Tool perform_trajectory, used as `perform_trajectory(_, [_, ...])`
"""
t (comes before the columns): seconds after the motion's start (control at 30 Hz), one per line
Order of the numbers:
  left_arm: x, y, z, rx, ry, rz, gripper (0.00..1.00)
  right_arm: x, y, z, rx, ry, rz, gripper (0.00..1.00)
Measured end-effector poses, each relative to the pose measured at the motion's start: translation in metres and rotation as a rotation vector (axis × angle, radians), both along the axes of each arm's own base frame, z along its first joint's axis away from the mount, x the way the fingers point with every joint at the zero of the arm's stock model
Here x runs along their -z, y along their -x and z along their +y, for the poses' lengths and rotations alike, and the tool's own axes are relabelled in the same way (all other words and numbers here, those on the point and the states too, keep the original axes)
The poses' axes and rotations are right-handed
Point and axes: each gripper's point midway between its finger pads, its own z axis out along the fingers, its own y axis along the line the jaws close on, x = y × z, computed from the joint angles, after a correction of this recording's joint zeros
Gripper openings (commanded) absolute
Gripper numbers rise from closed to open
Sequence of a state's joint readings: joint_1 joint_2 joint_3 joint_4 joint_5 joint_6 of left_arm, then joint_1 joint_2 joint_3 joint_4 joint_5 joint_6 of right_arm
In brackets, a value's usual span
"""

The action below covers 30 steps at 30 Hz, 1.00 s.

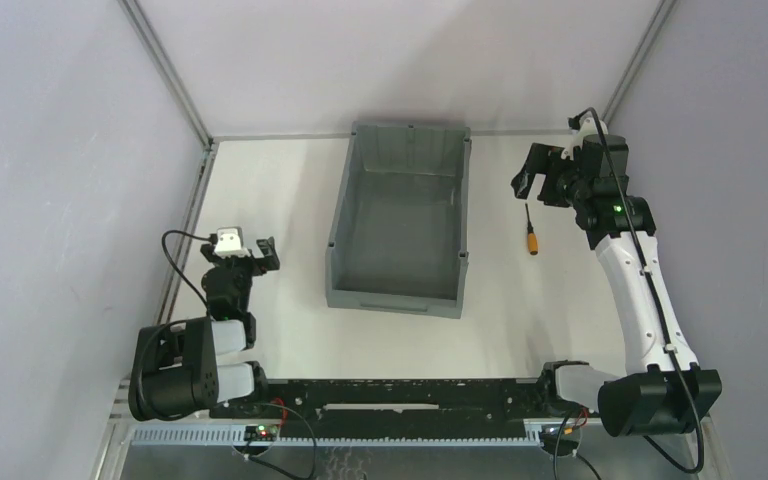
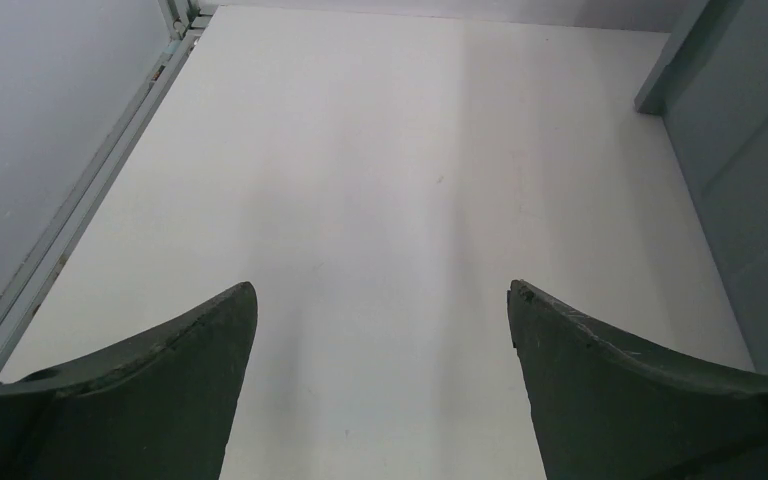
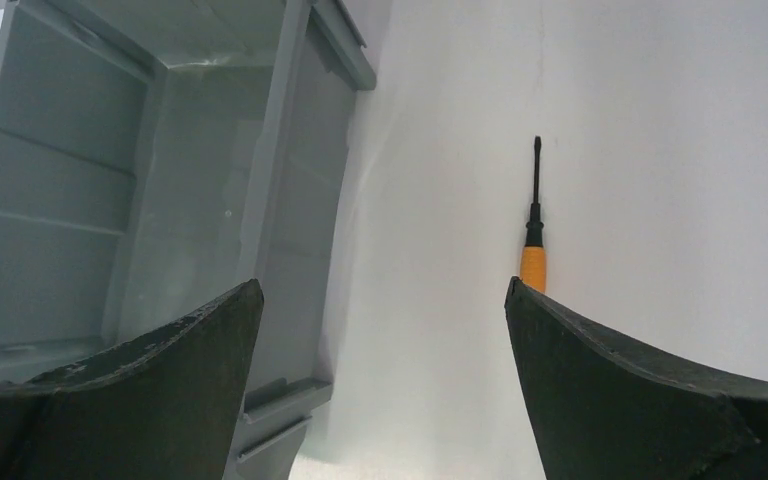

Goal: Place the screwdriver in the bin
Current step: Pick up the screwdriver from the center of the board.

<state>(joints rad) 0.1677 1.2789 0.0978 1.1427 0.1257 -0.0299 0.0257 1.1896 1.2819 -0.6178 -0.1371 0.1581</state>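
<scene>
The screwdriver (image 1: 531, 232), with an orange handle and a thin black shaft, lies on the white table to the right of the grey bin (image 1: 395, 235). My right gripper (image 1: 535, 185) hovers open and empty just beyond the shaft's tip. In the right wrist view the screwdriver (image 3: 534, 230) lies ahead of the right finger (image 3: 620, 390), its handle end partly hidden behind it, and the bin (image 3: 200, 170) stands at the left. My right gripper (image 3: 380, 300) holds nothing. My left gripper (image 1: 242, 256) rests open to the left of the bin and shows open and empty in the left wrist view (image 2: 382, 300).
Grey enclosure walls and a metal frame rail (image 1: 192, 190) border the table on the left. In the left wrist view the bin's outer wall (image 2: 750, 160) stands at the right and the frame rail (image 2: 90, 190) runs along the left.
</scene>
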Motion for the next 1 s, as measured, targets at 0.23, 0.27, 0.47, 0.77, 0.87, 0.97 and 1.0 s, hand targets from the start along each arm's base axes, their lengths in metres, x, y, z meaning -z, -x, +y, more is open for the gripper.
perform_trajectory(0.23, [0.000, 0.000, 0.000, 0.000, 0.000, 0.000, 1.00, 0.000, 0.000, -0.001, 0.011, -0.003, 0.000, 1.00])
perform_trajectory(0.27, [0.000, 0.000, 0.000, 0.000, 0.000, 0.000, 1.00, 0.000, 0.000, -0.001, 0.011, -0.002, 0.000, 1.00])
perform_trajectory(0.47, [0.000, 0.000, 0.000, 0.000, 0.000, 0.000, 1.00, -0.001, 0.000, -0.004, 0.016, 0.014, -0.001, 1.00])
perform_trajectory(0.77, [0.000, 0.000, 0.000, 0.000, 0.000, 0.000, 1.00, -0.034, -0.019, -0.013, 0.014, 0.083, -0.005, 0.99])
perform_trajectory(0.87, [0.000, 0.000, 0.000, 0.000, 0.000, 0.000, 1.00, -0.043, -0.034, -0.017, 0.019, 0.105, 0.013, 0.99])
perform_trajectory(0.97, [0.000, 0.000, 0.000, 0.000, 0.000, 0.000, 1.00, -0.037, -0.047, -0.021, 0.025, 0.124, 0.058, 0.98])
perform_trajectory(1.0, [0.000, 0.000, 0.000, 0.000, 0.000, 0.000, 1.00, -0.032, -0.050, -0.022, 0.024, 0.128, 0.083, 0.98])
